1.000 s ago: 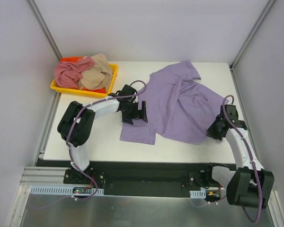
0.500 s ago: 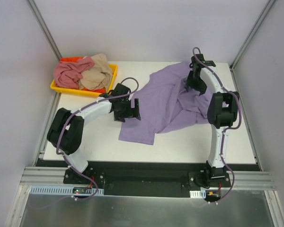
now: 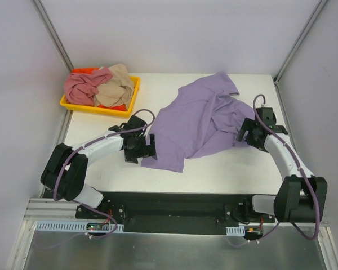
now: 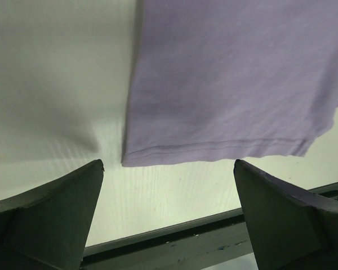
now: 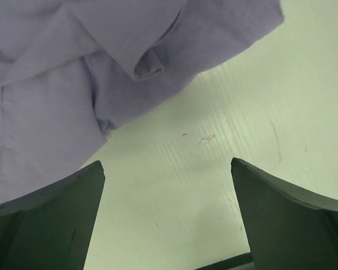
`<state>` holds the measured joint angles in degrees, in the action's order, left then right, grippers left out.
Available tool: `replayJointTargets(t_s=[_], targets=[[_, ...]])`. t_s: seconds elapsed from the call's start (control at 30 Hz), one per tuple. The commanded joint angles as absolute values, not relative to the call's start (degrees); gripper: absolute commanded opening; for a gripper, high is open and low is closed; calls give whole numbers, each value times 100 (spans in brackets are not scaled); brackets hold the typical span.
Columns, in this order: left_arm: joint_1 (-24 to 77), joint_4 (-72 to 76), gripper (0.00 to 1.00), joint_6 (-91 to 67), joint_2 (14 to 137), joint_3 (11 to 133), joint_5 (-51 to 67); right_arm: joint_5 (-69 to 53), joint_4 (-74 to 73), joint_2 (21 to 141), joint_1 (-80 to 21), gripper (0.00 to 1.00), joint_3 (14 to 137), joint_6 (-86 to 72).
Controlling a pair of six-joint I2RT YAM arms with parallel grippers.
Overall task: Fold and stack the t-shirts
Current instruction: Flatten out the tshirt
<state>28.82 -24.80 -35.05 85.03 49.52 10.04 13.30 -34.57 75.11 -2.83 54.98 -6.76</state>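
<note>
A lavender t-shirt lies rumpled on the white table, its right part folded in on itself. My left gripper is open at the shirt's near-left corner. In the left wrist view the hem runs just beyond the open left gripper, and nothing is between the fingers. My right gripper stands open beside the shirt's right edge. The right wrist view shows the folded cloth ahead and to the left of the right gripper, which hangs over bare table. A pink t-shirt and a beige t-shirt lie bunched in the tray.
The yellow tray sits at the table's far-left corner. The table's near edge, with a dark rail below it, lies a short way from the left gripper. White walls and metal posts enclose the table on three sides.
The right gripper carried the shirt's right part toward the far side, let it go and came back open to the right edge. The left gripper slid toward the near-left corner.
</note>
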Motion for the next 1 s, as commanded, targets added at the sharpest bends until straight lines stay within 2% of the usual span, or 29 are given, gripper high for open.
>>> replayJointTargets(t_s=[0.0, 0.03, 0.23, 0.3, 0.37, 0.4, 0.43, 0.97], targets=[[2909, -2628, 99, -3770, 8367, 4641, 1081, -138, -2093, 7374, -18, 96, 4615, 164], [2927, -2593, 99, -3788, 8402, 4606, 1072, -193, -1935, 7418, -26, 97, 4545, 254], [3006, -2303, 69, -3841, 8858, 4614, 1019, -335, -1250, 7786, -18, 95, 4579, 571], [3006, -2154, 49, -3858, 9104, 4632, 1220, -133, -1169, 7962, -26, 91, 4649, 615], [3006, -2013, 21, -3858, 9342, 4649, 1598, -36, -1134, 8155, -26, 85, 4755, 755], [3006, -1943, 3, -3902, 9421, 4649, 1678, 208, -1134, 8252, -18, 84, 4790, 791], [3006, -1916, 0, -3946, 9448, 4641, 1696, 289, -1134, 8331, -18, 82, 4816, 852], [3006, -1890, 0, -3788, 8719, 4649, 1116, 623, -703, 9097, -18, 71, 5063, 1301]])
